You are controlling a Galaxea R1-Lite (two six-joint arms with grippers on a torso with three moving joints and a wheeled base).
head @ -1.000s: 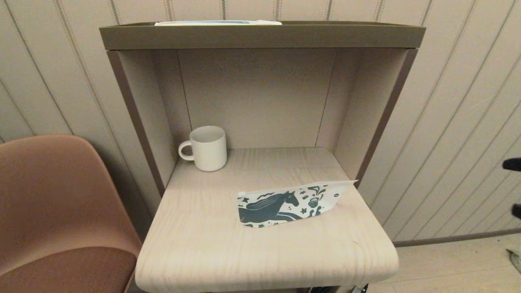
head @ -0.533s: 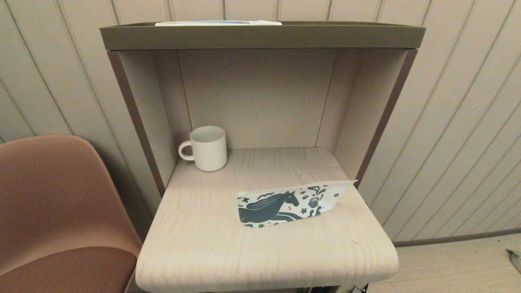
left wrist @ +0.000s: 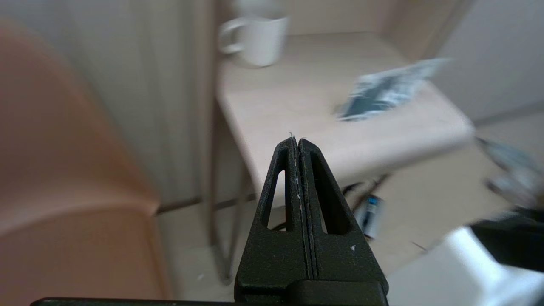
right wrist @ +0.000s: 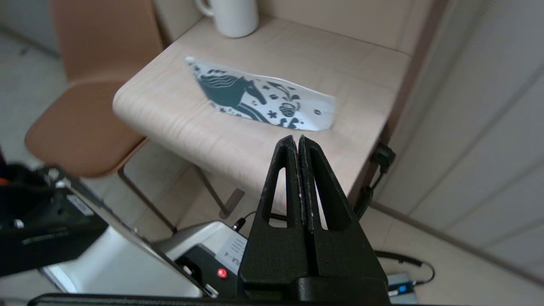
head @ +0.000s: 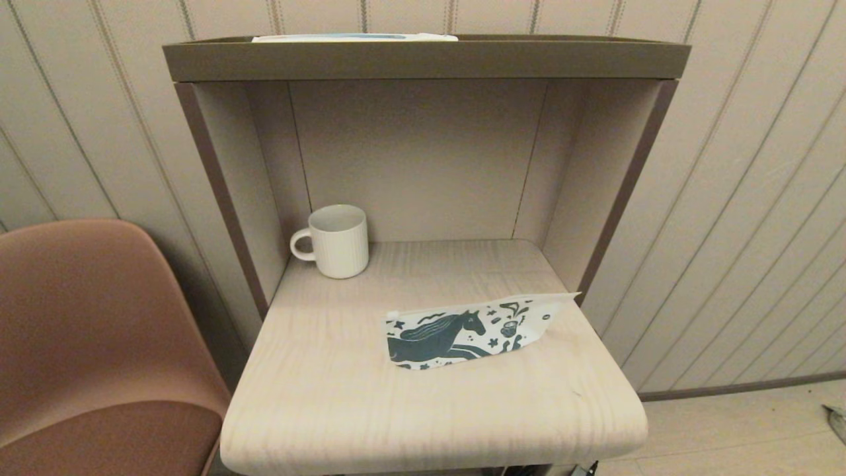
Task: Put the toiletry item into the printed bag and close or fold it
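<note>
The printed bag (head: 466, 330) lies flat on the pale wooden table (head: 344, 396), right of centre, its horse print facing up; the right wrist view shows the printed bag (right wrist: 263, 100) too, and the left wrist view shows the printed bag (left wrist: 389, 87) blurred. The toiletry item is not visible in any view. My left gripper (left wrist: 297, 141) is shut and empty, held low off the table's front left, out of the head view. My right gripper (right wrist: 297, 139) is shut and empty, below and in front of the table's right front edge, also out of the head view.
A ribbed white mug (head: 337, 241) stands at the back left of the table inside the brown shelf unit (head: 423, 59). A brown chair (head: 86, 344) stands to the left. Striped wall panels (head: 740, 198) close the right side. Cables and a power box (right wrist: 399, 287) lie on the floor.
The dark part of my right arm at the head view's right edge has drawn out of sight. The bag and mug have not moved.
</note>
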